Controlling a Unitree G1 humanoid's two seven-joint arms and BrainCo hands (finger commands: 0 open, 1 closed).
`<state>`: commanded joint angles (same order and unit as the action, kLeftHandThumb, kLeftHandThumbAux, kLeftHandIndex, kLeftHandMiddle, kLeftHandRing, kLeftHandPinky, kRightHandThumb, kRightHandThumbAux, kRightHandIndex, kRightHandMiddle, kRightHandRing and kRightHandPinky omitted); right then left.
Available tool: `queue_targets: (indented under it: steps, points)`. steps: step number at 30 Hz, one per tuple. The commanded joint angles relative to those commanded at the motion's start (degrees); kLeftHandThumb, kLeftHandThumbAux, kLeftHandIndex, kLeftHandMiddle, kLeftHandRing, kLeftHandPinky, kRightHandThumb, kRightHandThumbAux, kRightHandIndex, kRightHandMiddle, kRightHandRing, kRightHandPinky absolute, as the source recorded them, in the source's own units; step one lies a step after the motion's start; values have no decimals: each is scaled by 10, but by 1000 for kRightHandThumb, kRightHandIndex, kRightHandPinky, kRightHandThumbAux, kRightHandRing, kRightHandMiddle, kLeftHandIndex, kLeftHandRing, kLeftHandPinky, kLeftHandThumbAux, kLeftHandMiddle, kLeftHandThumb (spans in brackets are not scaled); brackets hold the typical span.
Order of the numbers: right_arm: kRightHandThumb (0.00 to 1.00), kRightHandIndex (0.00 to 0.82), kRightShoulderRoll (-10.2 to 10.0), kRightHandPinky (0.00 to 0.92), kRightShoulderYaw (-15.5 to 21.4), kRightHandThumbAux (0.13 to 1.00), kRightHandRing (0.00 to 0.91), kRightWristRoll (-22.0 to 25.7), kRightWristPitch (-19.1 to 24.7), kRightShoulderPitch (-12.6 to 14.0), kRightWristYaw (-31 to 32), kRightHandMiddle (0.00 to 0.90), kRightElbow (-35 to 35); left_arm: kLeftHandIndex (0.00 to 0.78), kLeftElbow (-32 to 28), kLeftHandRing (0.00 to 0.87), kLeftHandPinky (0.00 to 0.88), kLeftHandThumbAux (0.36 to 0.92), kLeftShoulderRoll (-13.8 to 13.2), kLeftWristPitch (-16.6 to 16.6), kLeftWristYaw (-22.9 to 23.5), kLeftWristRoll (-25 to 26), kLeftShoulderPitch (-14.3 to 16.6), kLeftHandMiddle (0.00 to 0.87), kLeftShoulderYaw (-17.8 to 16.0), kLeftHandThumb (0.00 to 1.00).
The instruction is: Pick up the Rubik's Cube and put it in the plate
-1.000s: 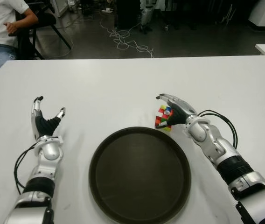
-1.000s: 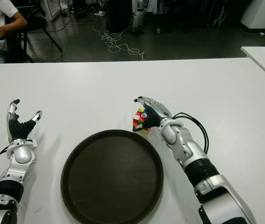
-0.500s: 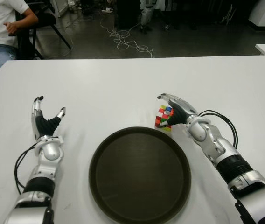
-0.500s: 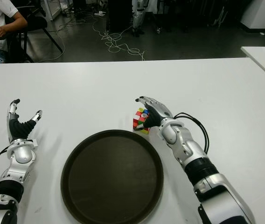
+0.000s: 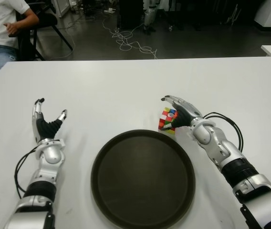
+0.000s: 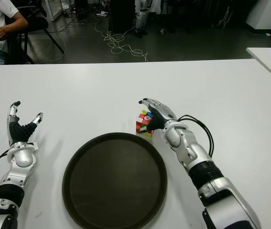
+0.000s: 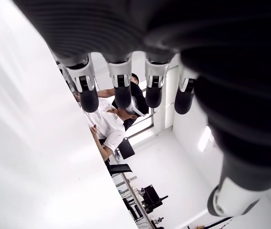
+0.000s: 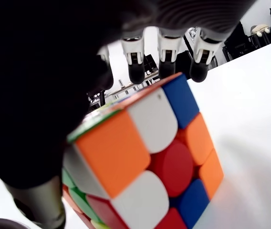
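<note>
So I've got the plate (image 5: 142, 179) on the surface (image 5: 126, 86), near my edge, about centre. The cube (image 5: 168, 119) sits just behind the plate's right rim, with my right hand (image 5: 182, 113) over it on its right side. My left hand (image 5: 46, 125) is well left of the plate. A person (image 5: 2, 28) sits beyond the far left corner.

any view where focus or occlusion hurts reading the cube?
Right wrist view: Rubik's Cube fills the frame, sharp, but the dark right hand blocks its left side. Eye views: cube small, half hidden behind the hand. Left wrist view: no cube, bright white table.
</note>
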<state>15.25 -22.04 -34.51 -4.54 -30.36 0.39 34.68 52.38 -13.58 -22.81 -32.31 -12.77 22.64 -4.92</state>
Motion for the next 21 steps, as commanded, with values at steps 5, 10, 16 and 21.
queue_targets:
  steps: [5, 10, 16, 21]
  points:
    - [0, 0, -1, 25, -2, 772, 0, 0, 6, -1, 7, 0, 0, 52, -8, 40, 23, 713, 2, 0, 0, 1, -3, 62, 0, 0]
    - [0, 0, -2, 38, -4, 755, 0, 0, 9, -1, 13, 0, 3, 50, -8, 38, 13, 737, 1, 0, 0, -1, -3, 62, 1, 0]
    - [0, 0, -1, 36, -9, 756, 0, -5, 3, -3, 9, 0, 8, 50, -8, 33, 14, 742, 0, 1, 0, -2, -3, 58, 1, 0]
    - [0, 0, -1, 27, -13, 738, 0, -9, -3, -3, 5, 0, 12, 47, -8, 26, 19, 719, 0, 3, 2, 1, -3, 49, 0, 0]
